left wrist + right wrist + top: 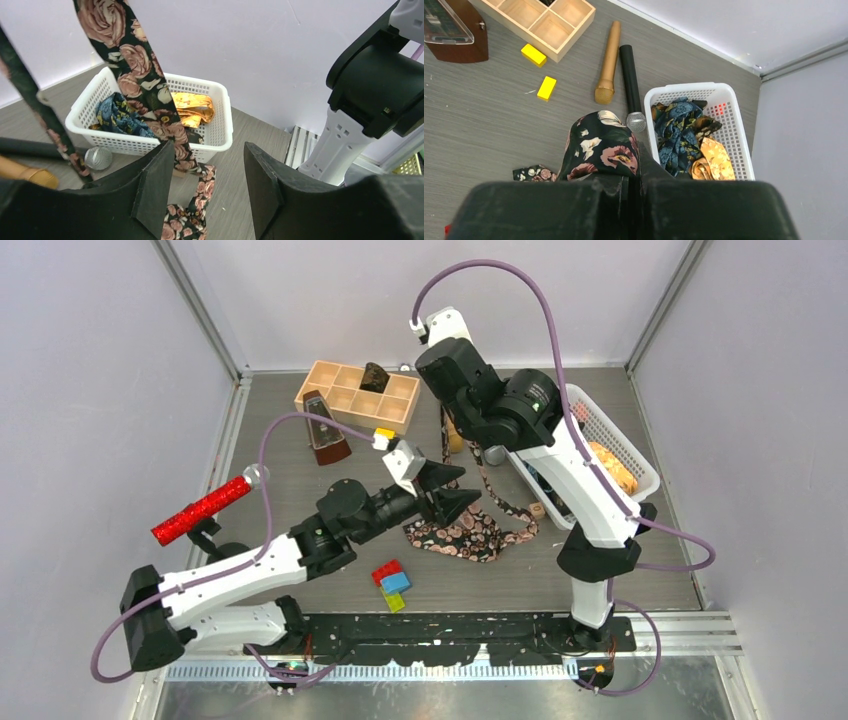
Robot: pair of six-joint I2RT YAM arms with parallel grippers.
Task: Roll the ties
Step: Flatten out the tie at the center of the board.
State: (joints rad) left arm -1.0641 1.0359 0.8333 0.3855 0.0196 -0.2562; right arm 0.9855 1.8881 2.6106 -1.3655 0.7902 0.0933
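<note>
Three ties (pixel 460 530) plainly in view, three microphones (pixel 608 62), and smaller pieces.
One black floral tie (pixel 601 145) outside, one blue tie (pixel 676 130) and one golden tie (pixel 711 157) in the single white basket (pixel 689 88) at right. One red microphone (pixel 200 510) at left, one gold microphone (pixel 610 50) and one black microphone (pixel 630 80) far. Two yellow blocks (pixel 534 54) far, three toy bricks (pixel 392 585) near; one metronome (pixel 325 435), one wooden tray (pixel 345 398).
</note>
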